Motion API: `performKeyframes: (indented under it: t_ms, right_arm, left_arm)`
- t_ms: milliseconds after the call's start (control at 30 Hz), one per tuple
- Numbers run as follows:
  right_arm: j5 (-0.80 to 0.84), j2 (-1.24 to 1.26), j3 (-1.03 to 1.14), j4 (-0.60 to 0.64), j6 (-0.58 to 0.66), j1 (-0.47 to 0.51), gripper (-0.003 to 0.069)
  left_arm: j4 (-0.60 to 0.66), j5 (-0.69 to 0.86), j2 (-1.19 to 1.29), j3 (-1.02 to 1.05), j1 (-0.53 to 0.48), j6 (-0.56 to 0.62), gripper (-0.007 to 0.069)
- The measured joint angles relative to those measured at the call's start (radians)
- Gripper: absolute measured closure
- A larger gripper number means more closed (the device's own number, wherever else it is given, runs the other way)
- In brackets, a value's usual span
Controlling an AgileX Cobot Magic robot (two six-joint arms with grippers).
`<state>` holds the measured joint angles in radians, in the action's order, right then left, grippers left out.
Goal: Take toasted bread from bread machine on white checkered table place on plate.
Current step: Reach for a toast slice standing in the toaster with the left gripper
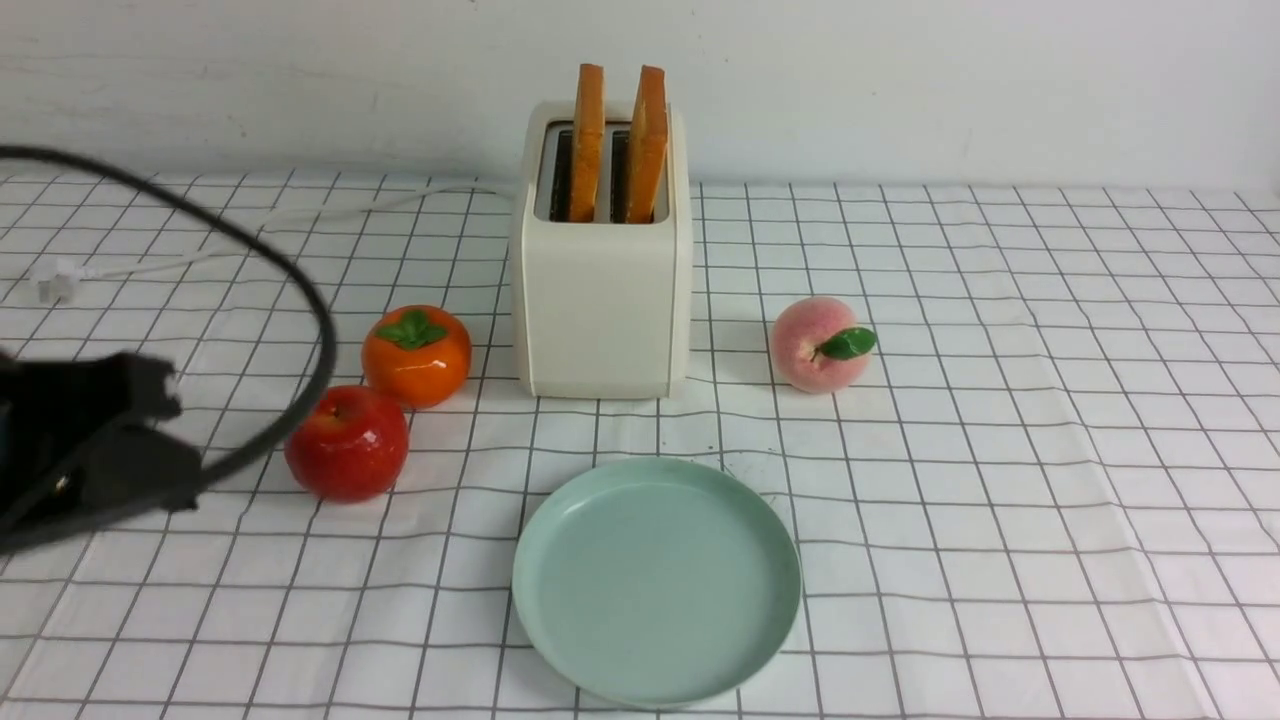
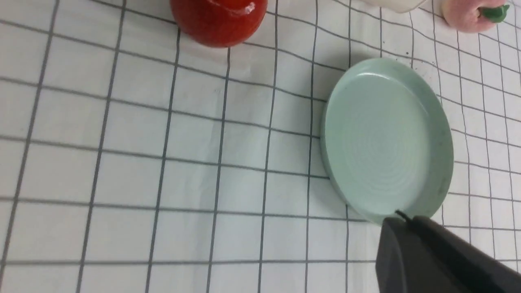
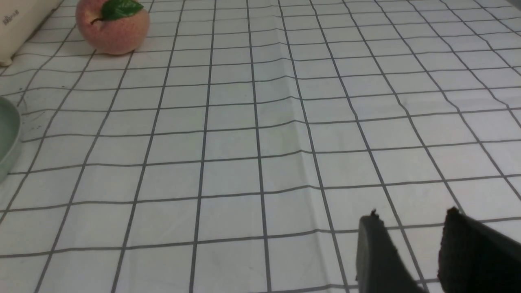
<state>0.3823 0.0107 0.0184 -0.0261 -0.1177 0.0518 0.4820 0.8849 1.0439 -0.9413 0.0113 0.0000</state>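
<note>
Checkered white tabletop; golden-tan toast slices poke from cream boxy toaster, likely light, brittle: I'd pinch faces gently. Left gripper closed empty, right gripper parted.

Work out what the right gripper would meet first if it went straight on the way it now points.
Only the white checkered table: bare cloth lies ahead of the right gripper. The peach sits off that line. How soon it touches is unclear.
</note>
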Motion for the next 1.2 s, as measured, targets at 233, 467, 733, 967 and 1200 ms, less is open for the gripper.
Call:
performKeyframes:
  t_ms: [233, 467, 733, 967, 1200]
  right_arm:
    - [0.001, 0.0, 0.0, 0.0, 0.0, 0.0, 0.0419]
    - [0.001, 0.0, 0.0, 0.0, 0.0, 0.0, 0.0419]
    - [0.001, 0.0, 0.0, 0.0, 0.0, 0.0, 0.0419]
    - [0.001, 0.0, 0.0, 0.0, 0.0, 0.0, 0.0419]
    - [0.001, 0.0, 0.0, 0.0, 0.0, 0.0, 0.0419]
  left_arm:
    - [-0.126, -0.1, 0.25, -0.306, 0.278, -0.049, 0.0638]
    - [-0.432, -0.153, 0.523, -0.639, 0.449, -0.192, 0.0624]
    - [-0.489, -0.188, 0.765, -0.865, 0.446, -0.234, 0.0319]
    - [-0.649, -0.326, 0.905, -0.924, 0.446, -0.327, 0.0156]
    - [-0.939, -0.47, 0.974, -0.925, 0.446, -0.587, 0.0207]
